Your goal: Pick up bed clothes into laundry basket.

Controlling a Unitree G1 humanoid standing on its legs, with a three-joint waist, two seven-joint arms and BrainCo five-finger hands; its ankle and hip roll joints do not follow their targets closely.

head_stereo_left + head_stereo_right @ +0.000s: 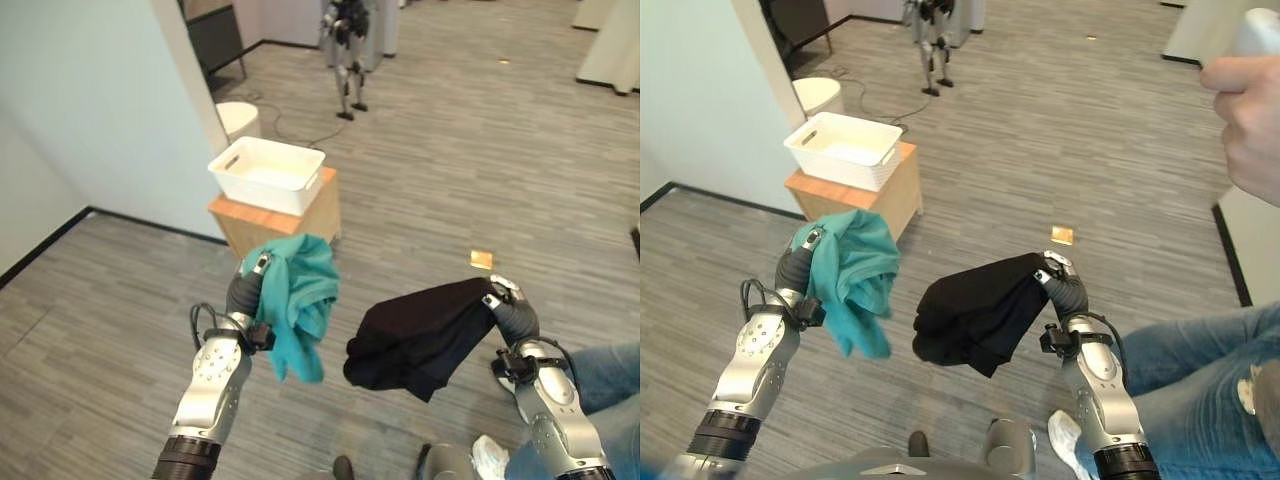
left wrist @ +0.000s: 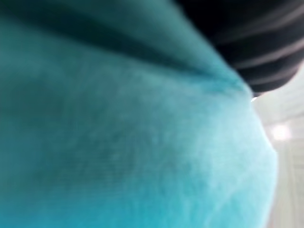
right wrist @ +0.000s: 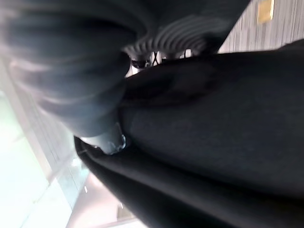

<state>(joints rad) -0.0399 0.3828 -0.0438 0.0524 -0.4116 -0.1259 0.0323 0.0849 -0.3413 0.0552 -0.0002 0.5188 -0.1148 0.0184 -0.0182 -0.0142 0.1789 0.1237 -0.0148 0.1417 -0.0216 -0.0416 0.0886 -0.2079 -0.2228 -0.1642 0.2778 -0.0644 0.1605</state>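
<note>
left hand [image 1: 243,290] pinching teal cloth [image 1: 298,298], hanging lengthwise down | right hand [image 1: 512,312] pinching black cloth [image 1: 418,335], drooping toward 8 o'clock | white basket [image 1: 266,174] on wooden stand [image 1: 275,216] at 11 o'clock, open floor [image 1: 470,160] between

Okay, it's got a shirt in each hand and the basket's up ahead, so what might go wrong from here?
1. The teal garment is bunched over the left hand and hangs loose below it; it may slip off before reaching the white basket.
2. The black garment droops from the right hand the same way and may drop onto the floor.
3. The basket sits on a small wooden stand some way ahead, and a person's leg is close beside the right arm, so walking forward risks a bump.
</note>
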